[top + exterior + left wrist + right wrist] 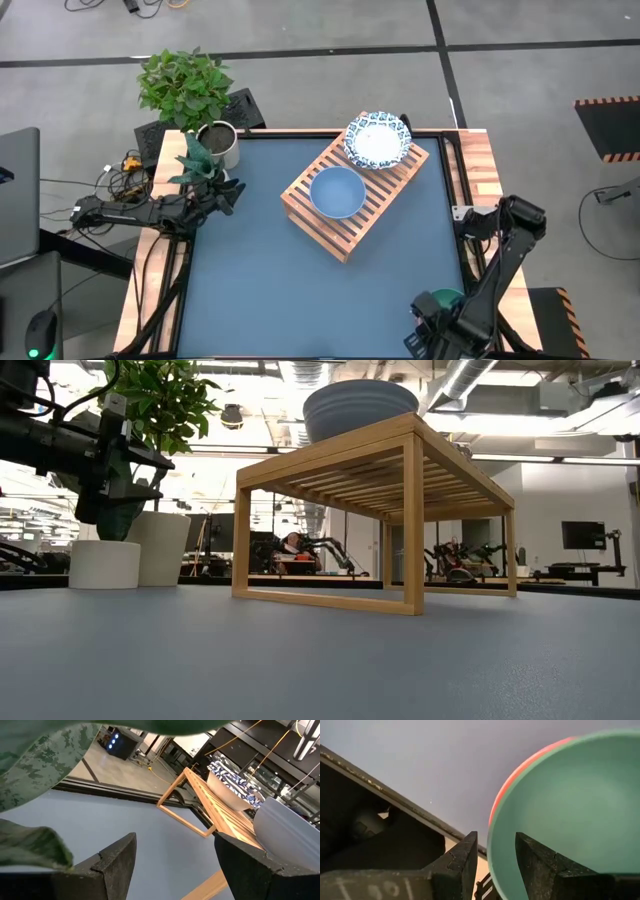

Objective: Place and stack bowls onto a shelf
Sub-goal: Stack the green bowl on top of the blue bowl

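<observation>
The slatted wooden shelf (345, 215) stands slantwise on the far middle of the blue table. On its slats rest a plain blue bowl (337, 192) and, at the far end, a blue-and-white patterned bowl (378, 139); how many are stacked there I cannot tell. A green bowl (570, 805) is nested in a pink-red bowl (530, 762) at the table's near right corner, and my right gripper (496, 865) is open around its rim. My left gripper (232, 192) hovers open at the left edge, among plant leaves, pointing toward the shelf (200, 815). My right gripper has the green bowl's rim (492, 845) between its fingers, one finger (540, 865) inside the bowl and the other outside. Whether the pink-red bowl's wall is also between the fingers cannot be told.
Potted plants (200, 110) crowd the far left corner, their leaves (30, 850) around my left gripper. A white pot (160, 560) stands left of the shelf in the low view. Bare blue tabletop (300, 290) lies between the shelf and the near edge.
</observation>
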`<state>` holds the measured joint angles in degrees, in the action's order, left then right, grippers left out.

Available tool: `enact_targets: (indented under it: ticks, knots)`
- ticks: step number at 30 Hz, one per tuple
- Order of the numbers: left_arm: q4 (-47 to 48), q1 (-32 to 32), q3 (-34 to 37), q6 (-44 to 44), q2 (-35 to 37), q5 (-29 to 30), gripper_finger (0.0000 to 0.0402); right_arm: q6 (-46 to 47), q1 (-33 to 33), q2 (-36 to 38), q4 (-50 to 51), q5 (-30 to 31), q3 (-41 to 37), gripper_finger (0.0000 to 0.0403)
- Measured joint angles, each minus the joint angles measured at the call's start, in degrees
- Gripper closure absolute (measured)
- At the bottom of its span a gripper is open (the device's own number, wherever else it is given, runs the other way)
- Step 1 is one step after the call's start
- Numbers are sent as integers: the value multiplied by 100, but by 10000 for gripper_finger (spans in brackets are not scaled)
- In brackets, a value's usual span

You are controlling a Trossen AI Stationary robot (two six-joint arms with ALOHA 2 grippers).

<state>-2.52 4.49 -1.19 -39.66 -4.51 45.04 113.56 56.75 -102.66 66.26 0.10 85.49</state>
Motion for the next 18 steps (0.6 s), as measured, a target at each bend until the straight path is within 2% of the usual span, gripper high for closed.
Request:
enact_targets:
  ticks: [18]
  knots:
    - [0,1,-1,-2,0,22,148,-88,22,-69,50,-106,-53,267]
